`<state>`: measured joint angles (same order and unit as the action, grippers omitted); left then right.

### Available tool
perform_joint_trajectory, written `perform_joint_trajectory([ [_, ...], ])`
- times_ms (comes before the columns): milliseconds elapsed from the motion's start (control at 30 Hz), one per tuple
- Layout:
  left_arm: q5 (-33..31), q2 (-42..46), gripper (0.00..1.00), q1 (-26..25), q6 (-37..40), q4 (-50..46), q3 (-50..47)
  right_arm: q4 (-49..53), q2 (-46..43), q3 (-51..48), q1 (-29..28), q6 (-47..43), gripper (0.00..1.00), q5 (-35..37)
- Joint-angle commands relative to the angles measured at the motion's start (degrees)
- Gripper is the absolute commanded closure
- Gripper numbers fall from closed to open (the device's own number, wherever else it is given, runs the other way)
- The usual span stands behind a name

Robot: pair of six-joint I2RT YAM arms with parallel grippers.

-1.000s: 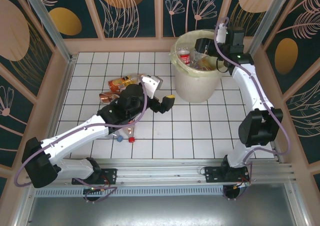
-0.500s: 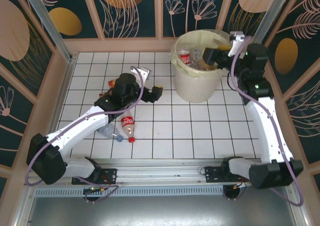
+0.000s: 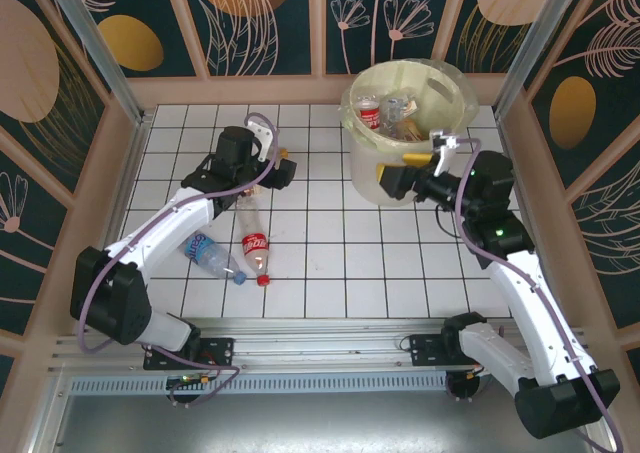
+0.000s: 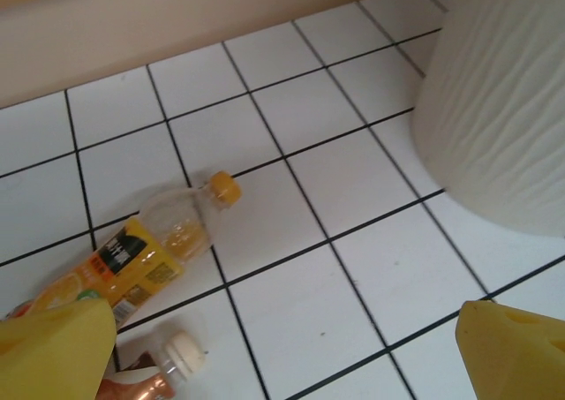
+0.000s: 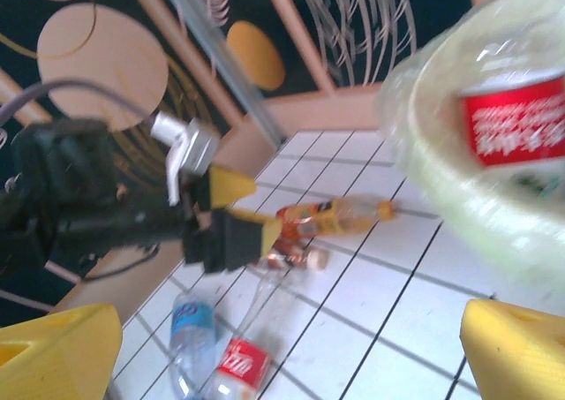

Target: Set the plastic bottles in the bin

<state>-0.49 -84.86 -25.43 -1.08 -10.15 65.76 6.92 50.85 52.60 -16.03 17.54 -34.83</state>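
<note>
Several plastic bottles lie on the tiled floor. An orange-label one (image 4: pixel 150 250) and a brown one with a white cap (image 4: pixel 168 365) lie just ahead and left of my open left gripper (image 4: pixel 287 356) (image 3: pixel 285 170). A Coca-Cola bottle (image 3: pixel 255 248) (image 5: pixel 238 365) and a blue-label bottle (image 3: pixel 205 253) (image 5: pixel 192 325) lie nearer the front. The cream bin (image 3: pixel 405 163) (image 4: pixel 503 100) (image 5: pixel 441 179) holds more bottles, one with a red label (image 3: pixel 370 113) (image 5: pixel 516 126). My right gripper (image 3: pixel 398 173) (image 5: pixel 287 356) hangs open and empty in front of the bin's near wall.
Wooden rails (image 3: pixel 230 91) border the white tiled floor (image 3: pixel 340 263). The left arm (image 3: pixel 170 218) stretches over the floor's left half, above the blue-label bottle. Bare tiles run between the bin and the front rail.
My right gripper opened wide and drew back from above the bin to its near side. The left arm swung left and away, to the orange and brown bottles.
</note>
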Motion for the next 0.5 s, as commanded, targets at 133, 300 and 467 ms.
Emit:
perform_joint_trajectory([
  [133, -0.65, -5.84, 0.01, 4.37, 6.52, -6.02, 3.72, -3.71, -3.07, -7.28, -5.42, 1.61, 0.01, -1.14],
  [300, 0.49, -11.2, 0.01, 6.46, 8.34, -10.85, 8.22, -4.59, -4.97, -10.85, -6.89, 1.88, 0.01, 0.21],
  [467, -0.21, -17.42, 0.02, 8.13, 9.07, -15.16, 12.6, -5.76, -7.54, -13.94, -7.26, 2.67, 0.01, 1.4],
])
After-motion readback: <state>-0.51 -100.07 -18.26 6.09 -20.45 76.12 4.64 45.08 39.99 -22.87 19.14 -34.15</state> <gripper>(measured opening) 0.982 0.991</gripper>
